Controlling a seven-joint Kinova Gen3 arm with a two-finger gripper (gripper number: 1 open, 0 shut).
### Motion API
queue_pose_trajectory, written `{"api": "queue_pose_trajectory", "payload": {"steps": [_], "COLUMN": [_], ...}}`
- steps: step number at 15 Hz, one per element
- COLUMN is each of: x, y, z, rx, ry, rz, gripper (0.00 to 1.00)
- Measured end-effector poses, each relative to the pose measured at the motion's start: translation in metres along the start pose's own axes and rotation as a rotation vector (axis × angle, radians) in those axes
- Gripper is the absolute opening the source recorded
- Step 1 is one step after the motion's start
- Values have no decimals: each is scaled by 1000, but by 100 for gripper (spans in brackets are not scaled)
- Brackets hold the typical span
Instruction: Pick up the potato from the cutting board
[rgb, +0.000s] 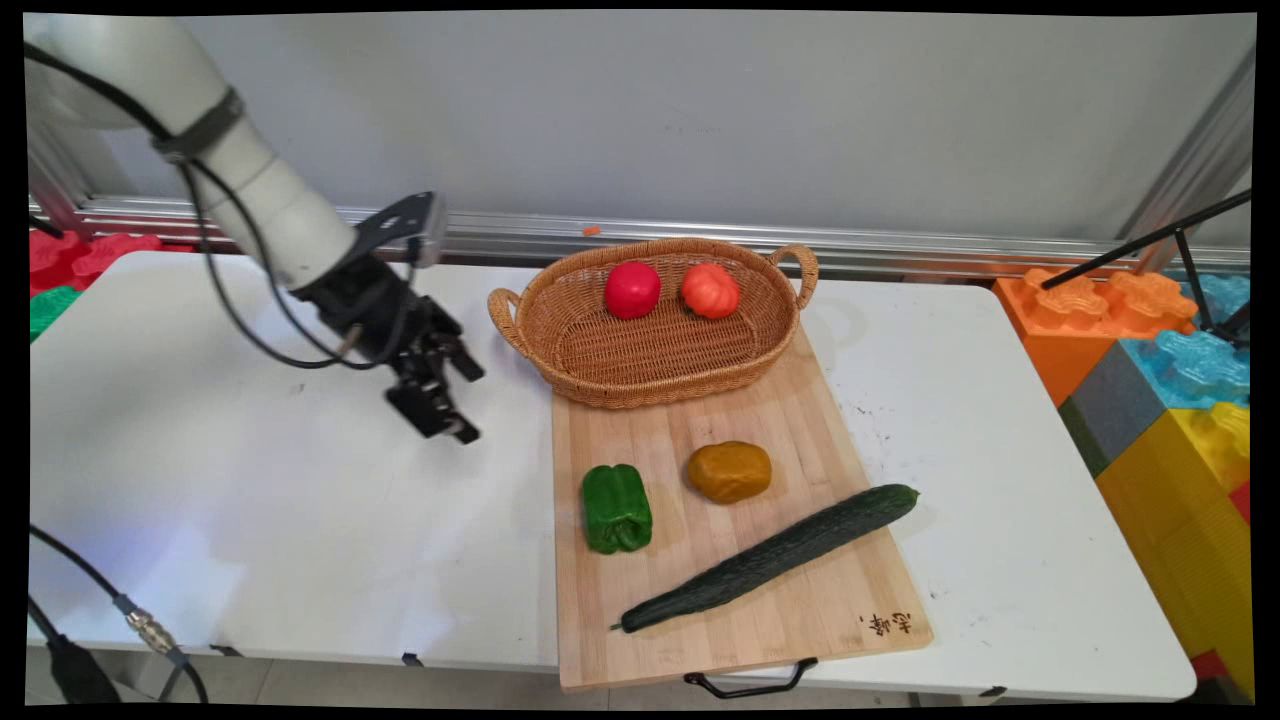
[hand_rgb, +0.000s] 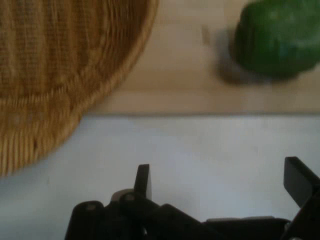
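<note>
White table (rgb: 250, 520) against grey wall (rgb: 700, 110), bamboo board (rgb: 800, 590), wicker basket (rgb: 650, 360), jaws spread apart, empty.

Only marking: small dark burnt-in characters on the wooden cutting board (rgb: 800, 600), at its corner farthest from the gripper (rgb: 455, 405), beyond the cucumber (rgb: 770, 556). Too small to read. No other text or numbers visible.

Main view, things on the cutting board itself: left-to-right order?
Green pepper → yellow-brown vegetable → cucumber, which lies slanted, with its far tip toward the board's right edge. Ordered by their middles; the cucumber's near end reaches back under the pepper.
</note>
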Motion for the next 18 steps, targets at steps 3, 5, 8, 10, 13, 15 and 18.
{"api": "queue_pose_trajectory", "payload": {"steps": [3, 5, 8, 10, 13, 15, 18], "x": [29, 51, 85, 99, 124, 134, 147], "y": [9, 17, 27, 31, 40, 46, 51], "z": [16, 29, 49, 59, 81, 96, 120], "rx": [0, -8, -12, -11, -8, -5, 11], "ry": [5, 11, 32, 44, 68, 81, 111], "rz": [-9, -17, -21, -26, -36, -32, -16], "gripper": [100, 100, 100, 100, 100, 100, 100]}}
